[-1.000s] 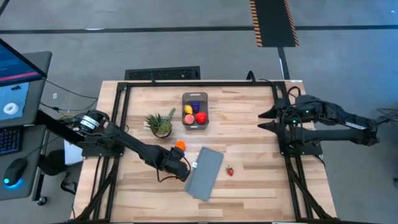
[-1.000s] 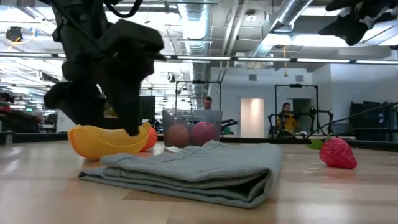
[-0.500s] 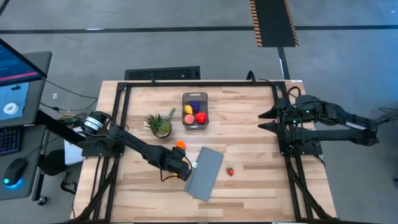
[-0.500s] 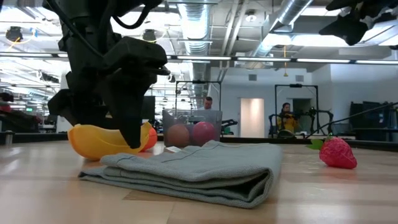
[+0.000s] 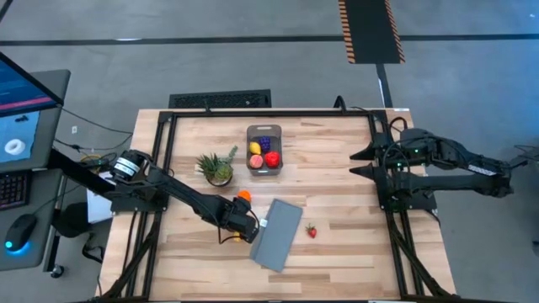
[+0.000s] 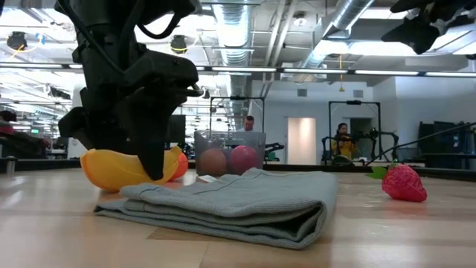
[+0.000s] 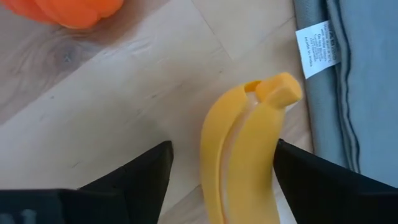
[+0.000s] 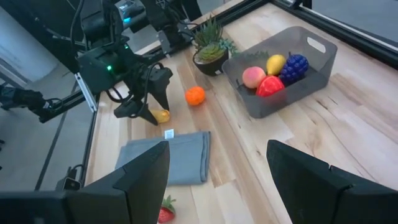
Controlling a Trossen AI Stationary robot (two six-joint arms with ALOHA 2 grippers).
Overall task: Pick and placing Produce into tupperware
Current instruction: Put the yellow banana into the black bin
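The left gripper [image 7: 219, 165] is down at the table with the yellow banana [image 7: 244, 152] sitting between its spread fingers, not yet pinched as far as I can see. The banana lies on the wood just beside the folded grey cloth [image 5: 278, 233], with the orange [image 5: 243, 196] near it.

The tupperware [image 5: 264, 151] sits further back, already holding a peach, lemon, grapes and a red fruit. The strawberry [image 5: 312, 231] is on the other side of the cloth.

The right gripper [image 5: 358, 162] waits open, off at its own side.

My worry: the banana is curved and slick, so an off-centre squeeze could squirt it out sideways. A finger could also snag the cloth's edge or its tag [image 7: 318, 40].
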